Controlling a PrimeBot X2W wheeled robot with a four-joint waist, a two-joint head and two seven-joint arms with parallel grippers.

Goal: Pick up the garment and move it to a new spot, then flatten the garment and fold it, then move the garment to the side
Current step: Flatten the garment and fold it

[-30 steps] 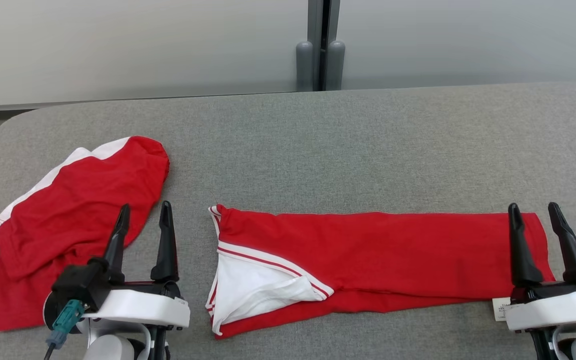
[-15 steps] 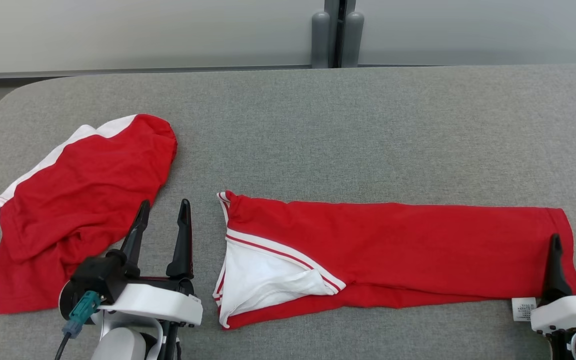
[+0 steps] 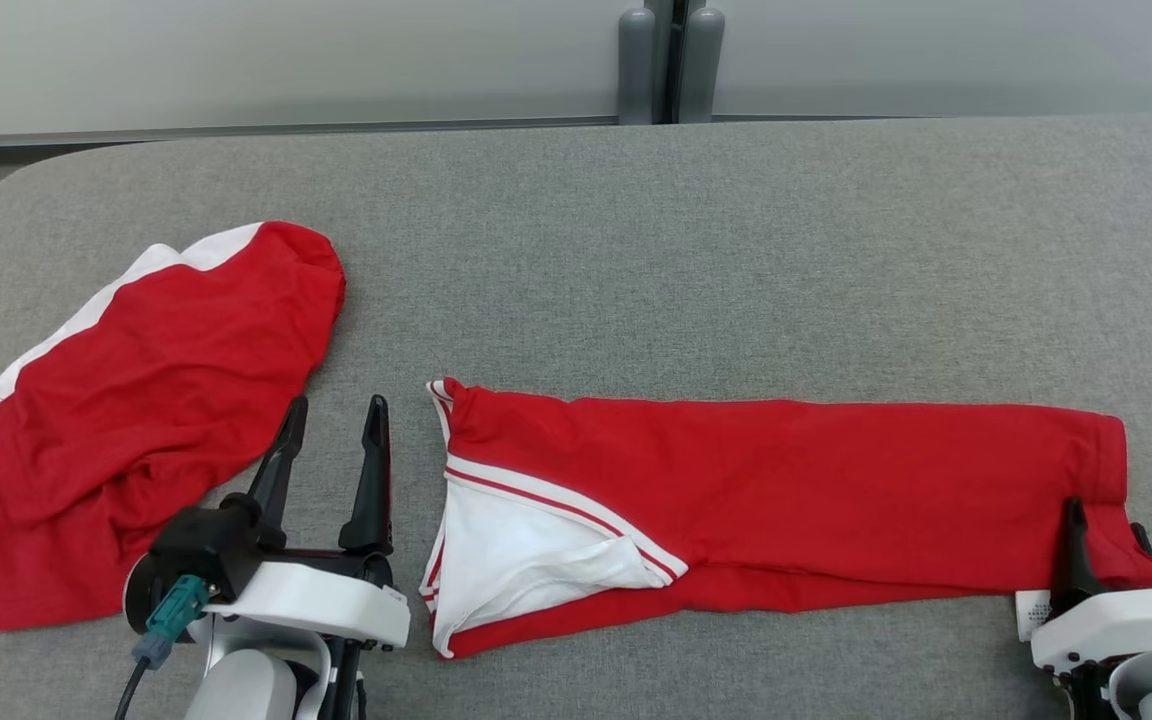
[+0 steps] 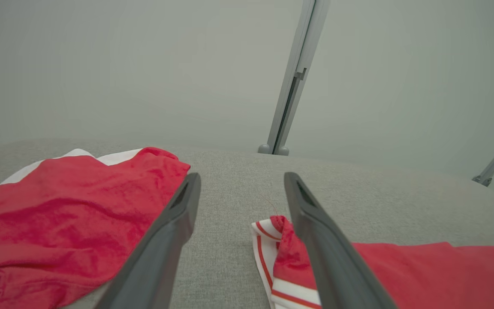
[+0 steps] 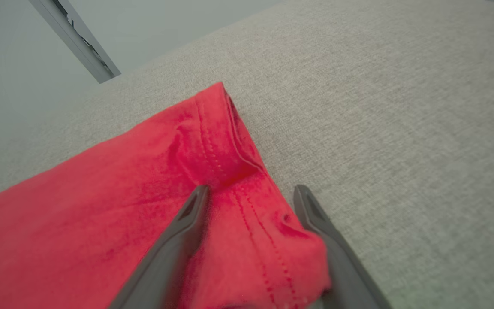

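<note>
Right gripper (image 3: 1104,520): jaws spread wide, astride the hemmed corner of the folded red garment (image 3: 786,480), cloth between the fingers, not clamped. Left gripper (image 3: 336,402): jaws apart, empty, just beside the garment's white-striped end. A crumpled red garment (image 3: 156,400) lies at its left on the grey table (image 3: 636,250).

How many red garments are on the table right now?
2. A crumpled garment lies at the table's left; a long folded garment stretches from centre to right. A third could hide under either.
</note>
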